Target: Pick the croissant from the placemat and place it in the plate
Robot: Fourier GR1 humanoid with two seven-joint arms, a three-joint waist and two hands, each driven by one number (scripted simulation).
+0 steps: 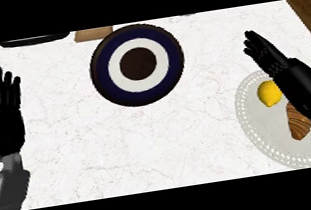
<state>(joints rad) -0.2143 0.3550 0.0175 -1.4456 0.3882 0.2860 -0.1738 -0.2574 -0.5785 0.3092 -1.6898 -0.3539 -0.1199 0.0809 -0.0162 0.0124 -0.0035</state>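
White marble counter, and the right hand [287,69] hovers open-fingered over the placemat [255,127], croissant [298,125] just below its wrist beside a lemon [269,94], so a careless grab might catch the lemon, plate [138,64] well left.

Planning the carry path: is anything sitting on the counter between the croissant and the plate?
Nothing visible does. The croissant lies on the white placemat beside a lemon; bare marble counter separates it from the dark blue plate. The right hand is open above the placemat.
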